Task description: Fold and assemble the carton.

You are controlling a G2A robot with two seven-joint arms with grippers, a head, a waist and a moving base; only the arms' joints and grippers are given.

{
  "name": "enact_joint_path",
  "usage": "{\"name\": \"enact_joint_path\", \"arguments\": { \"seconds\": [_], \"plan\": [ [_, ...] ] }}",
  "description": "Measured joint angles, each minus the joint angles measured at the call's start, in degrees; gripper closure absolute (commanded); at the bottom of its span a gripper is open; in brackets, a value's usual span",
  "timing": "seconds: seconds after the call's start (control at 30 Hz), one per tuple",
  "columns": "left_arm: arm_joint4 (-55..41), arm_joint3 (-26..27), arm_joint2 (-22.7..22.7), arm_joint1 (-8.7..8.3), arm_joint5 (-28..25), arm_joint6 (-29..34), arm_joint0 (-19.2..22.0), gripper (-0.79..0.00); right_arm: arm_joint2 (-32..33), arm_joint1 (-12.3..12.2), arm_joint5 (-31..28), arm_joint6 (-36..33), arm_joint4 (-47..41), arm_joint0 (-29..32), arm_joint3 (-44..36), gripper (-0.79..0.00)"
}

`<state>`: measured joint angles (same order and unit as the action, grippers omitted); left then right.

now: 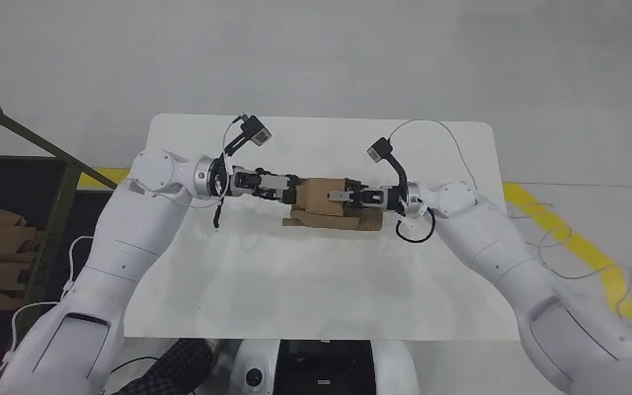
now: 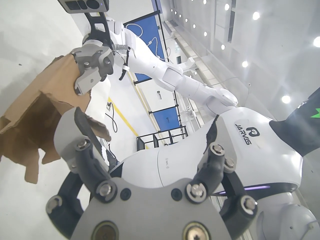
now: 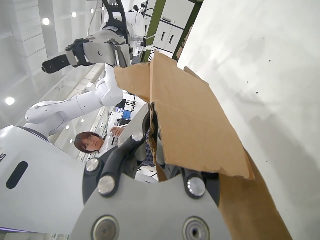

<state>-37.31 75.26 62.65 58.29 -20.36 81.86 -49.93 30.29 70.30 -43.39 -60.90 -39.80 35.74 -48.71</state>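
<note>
1. Top view shows one white table point(image 1: 316, 286). The task's thing is about mid-table, a little toward the far side.
2. Two arms come in, one from the left and one from the right. They meet at the middle, so neither has far to go.
3. One carton point(image 1: 318, 209) of brown cardboard is partly opened, with loose flaps. Its long axis runs left to right, so each end faces one arm. It is held clear above the table.
4. The right gripper point(image 1: 338, 196) is clenched on the carton, coming in from the right end over the top. In the right wrist view a cardboard wall runs between its fingers.
5. The left gripper point(image 1: 286, 188) is released, its fingers spread wide, just at the carton's left end. The carton lies to the right of it, with the open left mouth turned toward it.
6. One ragged flap point(image 2: 98, 126) at that left end touches one finger of the left gripper, and the other finger stands free of the cardboard. I count this one flap at the finger. More flaps hang nearby, but their number is unclear.
7. Judgement: the coming move turns on that left end. The left gripper is nearest the loose flaps, so folding them inward would mean pressing rightward along the long axis, with the right gripper as the anchor.
</note>
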Motion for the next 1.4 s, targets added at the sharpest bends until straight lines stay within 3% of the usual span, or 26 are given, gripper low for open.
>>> {"name": "enact_joint_path", "arguments": {
  "seconds": [0.33, 0.87, 1.1, 1.4],
  "plan": [
    [1.25, 0.33, -4.27, 1.32, -0.03, -1.97, 0.59, -0.785, -0.39, 1.13, -0.04, 0.04, 0.24, -0.31, 0.56, 0.000],
    [11.53, 2.84, -4.90, 1.30, -0.20, -7.26, 0.12, -0.785, 0.42, 1.25, 0.01, -0.01, 0.43, 0.04, 0.47, 0.000],
    [13.35, 4.75, -3.86, 0.99, -0.25, -8.59, -0.72, -0.785, 1.00, 1.07, -0.05, 0.05, 0.46, 0.28, 0.82, 0.000],
    [9.64, 4.93, 1.17, -0.06, 0.43, -9.70, -3.47, -0.785, 2.10, 0.67, -0.22, 0.22, 0.00, 0.73, 0.94, 0.000]
  ]
}}
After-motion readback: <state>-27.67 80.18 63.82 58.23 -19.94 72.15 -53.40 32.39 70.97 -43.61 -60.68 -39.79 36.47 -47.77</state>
